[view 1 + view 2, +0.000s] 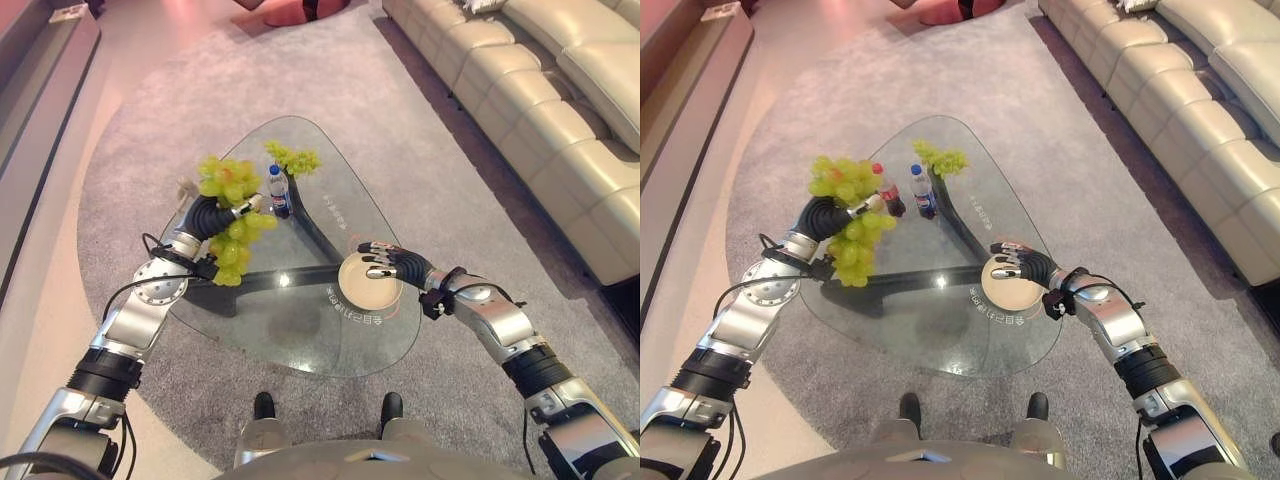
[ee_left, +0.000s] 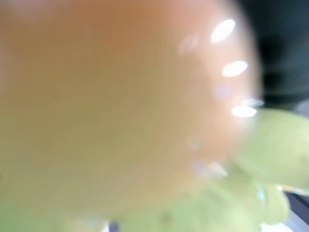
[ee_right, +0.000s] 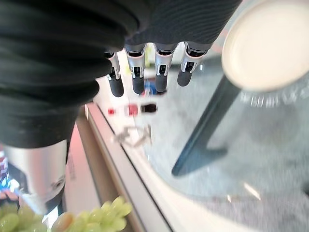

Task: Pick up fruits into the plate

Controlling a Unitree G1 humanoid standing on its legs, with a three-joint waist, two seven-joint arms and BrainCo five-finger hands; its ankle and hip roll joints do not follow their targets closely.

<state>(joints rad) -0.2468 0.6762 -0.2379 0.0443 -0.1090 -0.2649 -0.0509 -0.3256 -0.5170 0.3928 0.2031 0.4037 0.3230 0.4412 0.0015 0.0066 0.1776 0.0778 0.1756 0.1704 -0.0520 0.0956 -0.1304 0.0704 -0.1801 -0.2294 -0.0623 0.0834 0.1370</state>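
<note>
Right hand (image 1: 392, 262) hovers over the far rim of the plate (image 1: 366, 290), fingers (image 3: 138, 82) straight and relaxed, nothing in them. Plate is cream, bare, and sits on the near right part of the glass desk (image 1: 300, 345). Left hand (image 1: 828, 215) is raised above the desk's left edge with a large bunch of green grapes (image 1: 850, 245) around it; grapes hang over its front, so its fingers are hidden and the grip cannot be told. Second, smaller grape bunch (image 1: 292, 157) lies on the far side of the desk. Two bottles (image 1: 922, 192) stand just beside it. Grey rug under the desk; sofa (image 1: 560, 110) on the right.
</note>
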